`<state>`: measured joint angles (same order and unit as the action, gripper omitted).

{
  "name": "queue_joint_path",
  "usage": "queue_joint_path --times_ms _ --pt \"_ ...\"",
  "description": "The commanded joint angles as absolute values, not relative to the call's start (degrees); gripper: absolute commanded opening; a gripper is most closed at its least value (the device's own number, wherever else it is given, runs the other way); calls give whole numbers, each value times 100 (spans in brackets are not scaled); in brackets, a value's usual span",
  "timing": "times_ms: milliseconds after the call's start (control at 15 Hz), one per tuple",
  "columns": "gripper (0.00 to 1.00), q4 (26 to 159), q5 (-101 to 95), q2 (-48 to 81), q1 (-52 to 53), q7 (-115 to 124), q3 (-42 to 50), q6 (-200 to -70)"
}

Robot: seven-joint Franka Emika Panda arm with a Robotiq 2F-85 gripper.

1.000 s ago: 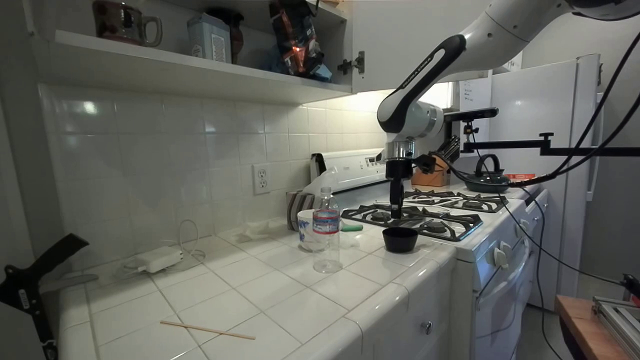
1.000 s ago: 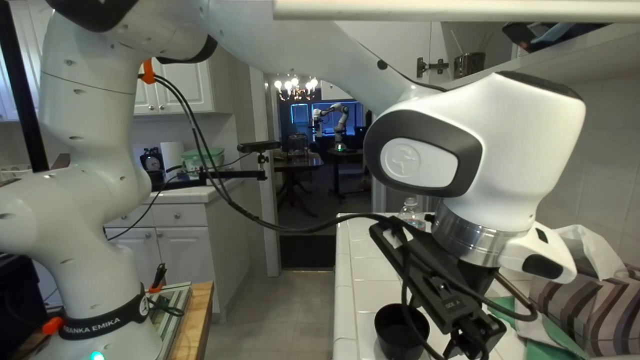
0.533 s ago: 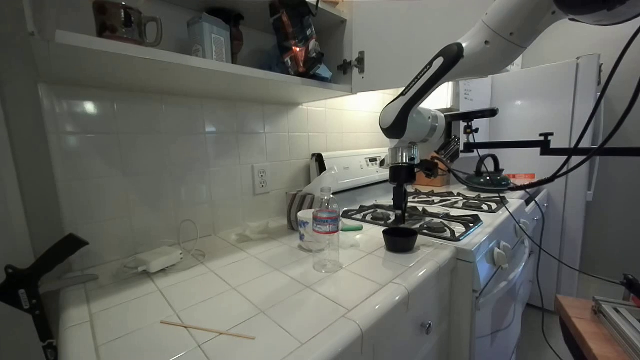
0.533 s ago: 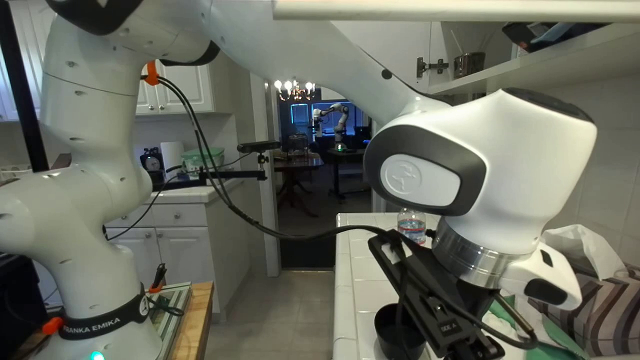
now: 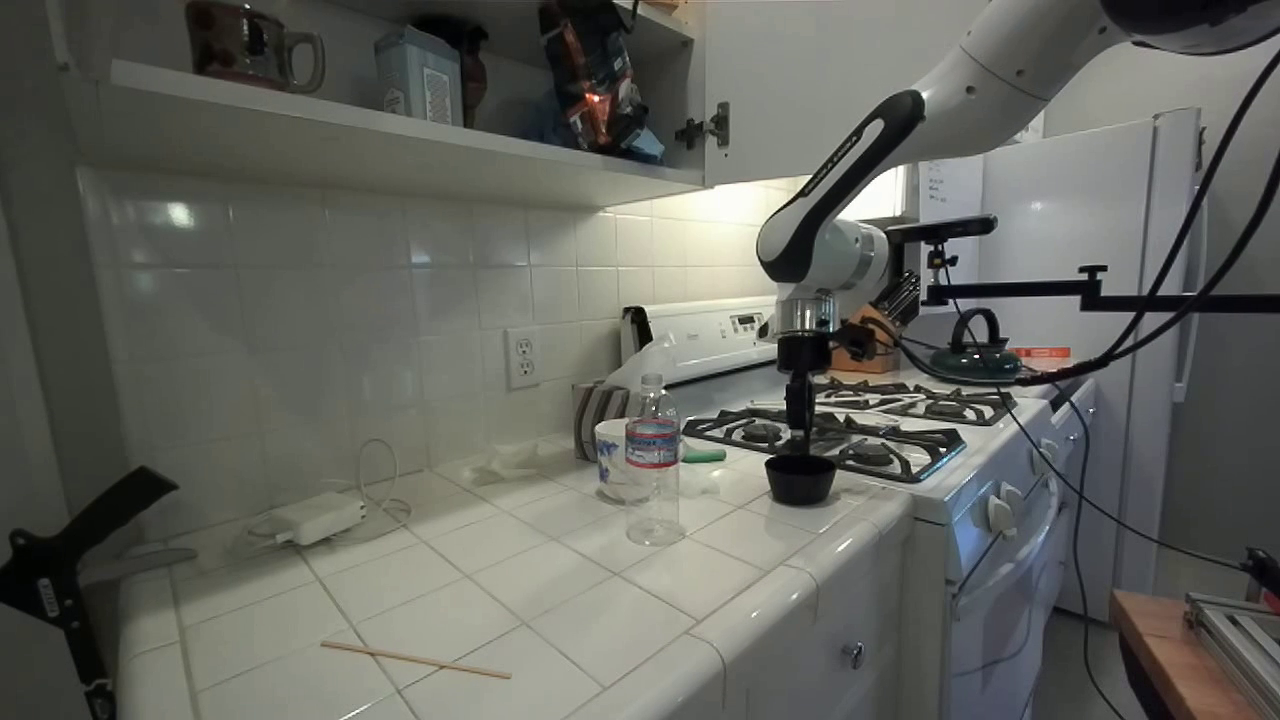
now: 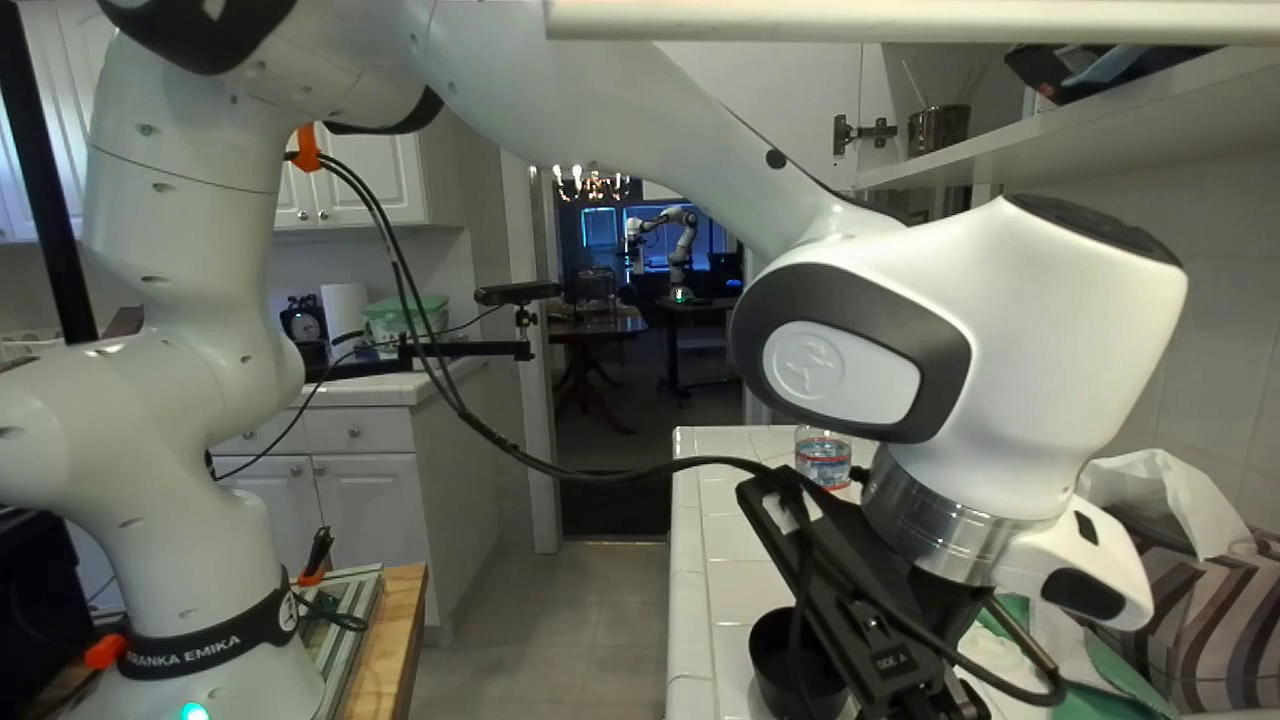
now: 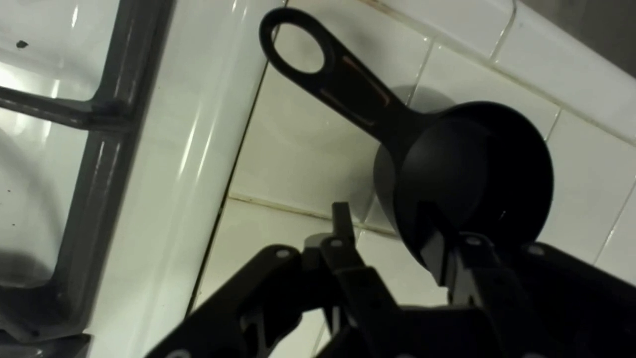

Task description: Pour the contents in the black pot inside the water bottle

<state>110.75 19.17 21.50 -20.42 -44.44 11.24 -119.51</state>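
Bottle (image 5: 652, 460), slim, clear plastic: left and nearer in an exterior view, upright, presumably to catch your pour. Right, farther: small round black pot (image 5: 800, 483), your black gripper (image 7: 390, 221) spread across its rim, likely for a wall pinch.

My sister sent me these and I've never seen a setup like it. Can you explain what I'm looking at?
The machine is a white robot arm with a black two-fingered gripper at its end. The wide pictures are taken from outside the robot, the downward close-up from its wrist. On the tiled counter stand a black pot with a looped handle, beside the stove, and an upright, clear water bottle; a thin stick lies there too. Nothing seems to be held: the fingers stand apart close to the pot, and I can't tell whether either touches it.
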Motion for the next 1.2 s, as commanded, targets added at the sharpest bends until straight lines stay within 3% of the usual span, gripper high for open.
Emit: queue_joint_path --times_ms 0,667,1133 --pt "43 11128 1850 2130 -2101 -4319 1020 -12045" --pt "34 11634 1689 1708 -1958 -4349 938 -12689" --pt "45 11910 1359 1508 -1887 -4498 947 -12737"
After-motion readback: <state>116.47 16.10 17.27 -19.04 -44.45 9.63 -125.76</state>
